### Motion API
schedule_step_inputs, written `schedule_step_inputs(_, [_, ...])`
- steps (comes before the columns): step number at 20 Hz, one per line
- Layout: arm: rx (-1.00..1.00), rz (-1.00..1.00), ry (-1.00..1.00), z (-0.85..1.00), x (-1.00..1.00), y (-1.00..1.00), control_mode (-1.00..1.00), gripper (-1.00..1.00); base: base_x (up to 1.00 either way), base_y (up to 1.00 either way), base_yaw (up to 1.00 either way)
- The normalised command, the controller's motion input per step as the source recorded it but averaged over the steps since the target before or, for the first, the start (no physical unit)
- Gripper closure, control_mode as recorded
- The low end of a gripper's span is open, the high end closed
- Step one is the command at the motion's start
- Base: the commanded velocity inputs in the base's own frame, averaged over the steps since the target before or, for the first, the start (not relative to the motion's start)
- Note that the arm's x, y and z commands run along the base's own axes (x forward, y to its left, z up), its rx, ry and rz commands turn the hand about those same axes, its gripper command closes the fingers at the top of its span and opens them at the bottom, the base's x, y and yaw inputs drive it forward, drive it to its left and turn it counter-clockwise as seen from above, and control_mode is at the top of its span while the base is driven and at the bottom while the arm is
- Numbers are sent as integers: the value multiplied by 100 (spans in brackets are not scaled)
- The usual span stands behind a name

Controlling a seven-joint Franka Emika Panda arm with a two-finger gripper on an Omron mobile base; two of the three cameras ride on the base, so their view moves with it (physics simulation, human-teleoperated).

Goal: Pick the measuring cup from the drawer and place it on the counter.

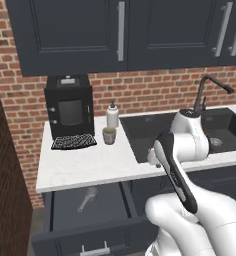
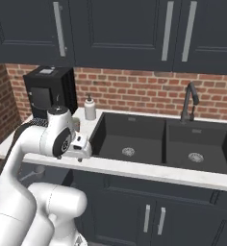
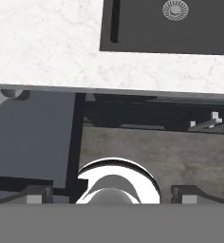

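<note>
- The counter (image 1: 85, 167), white marbled stone, runs under a brick wall and carries a black double sink (image 2: 163, 139).
- The drawer (image 1: 75, 220) stands pulled out below the counter's left part, its silver bar handle at the front.
- A black coffee machine (image 1: 69, 110) sits at the counter's back left, with a white soap bottle (image 1: 112, 115) and a grey-green mug (image 1: 109, 135) beside it.
- The measuring cup (image 1: 88, 196) lies inside the drawer near its back, handle pointing forward-left.
- The gripper (image 3: 111, 192) hangs above the drawer's right edge, fingers spread wide apart and empty, well apart from the cup.
</note>
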Motion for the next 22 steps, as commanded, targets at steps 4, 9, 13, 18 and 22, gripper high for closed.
schedule_step_inputs(4, [0,0,0,0,0,0,100,-100,-48,0,0])
schedule_step_inputs(9, [0,0,0,0,0,0,100,-100,-71,0,0])
schedule_step_inputs(13, [0,0,0,0,0,0,100,-100,-77,11,1])
schedule_step_inputs(18, [-1,0,0,-5,0,12,-100,-100,-24,40,1])
schedule_step_inputs(22, [0,-3,0,-11,41,39,-100,-100,0,0,0])
